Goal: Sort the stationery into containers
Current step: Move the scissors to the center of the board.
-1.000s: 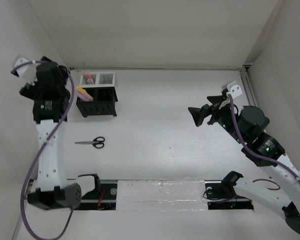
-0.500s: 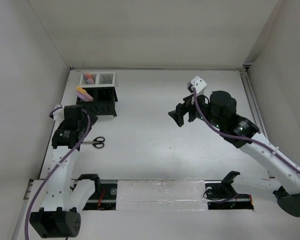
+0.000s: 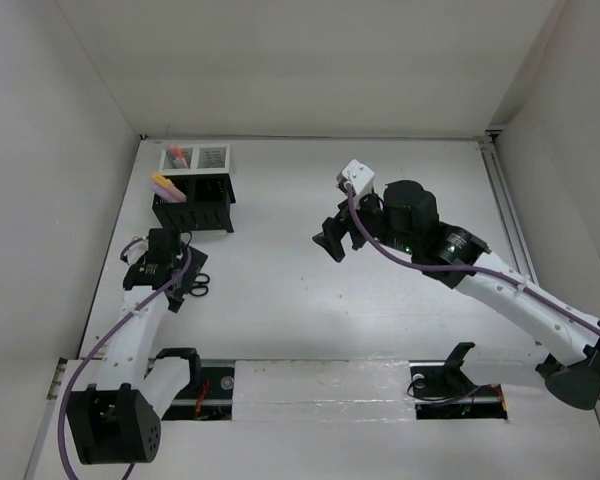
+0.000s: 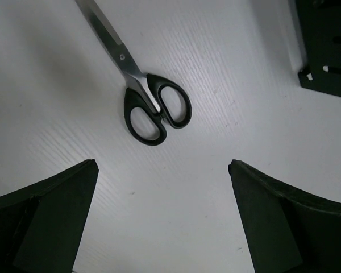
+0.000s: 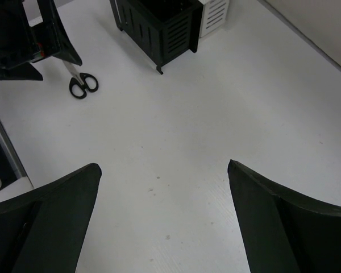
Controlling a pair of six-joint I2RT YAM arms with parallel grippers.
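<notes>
Black-handled scissors (image 4: 142, 85) lie flat on the white table, blades toward the upper left in the left wrist view. They also show in the right wrist view (image 5: 82, 85), and their handles show in the top view (image 3: 199, 287). My left gripper (image 4: 162, 165) is open and empty, low over the table just short of the handles, and partly covers the scissors in the top view (image 3: 172, 284). The black organiser (image 3: 193, 205) holds a purple and yellow marker (image 3: 165, 186). The white organiser (image 3: 197, 158) behind it holds pink and orange items (image 3: 178, 156). My right gripper (image 3: 332, 240) is open and empty above mid-table.
A corner of the black organiser (image 4: 324, 45) is at the upper right of the left wrist view. The right wrist view shows both organisers (image 5: 159, 25) and the left arm's fingers (image 5: 28, 51) at its top left. Walls close in the table on the left, the back and the right.
My left arm has dropped from high by the left wall to low over the scissors. My right arm has swung left from the right side toward mid-table.
</notes>
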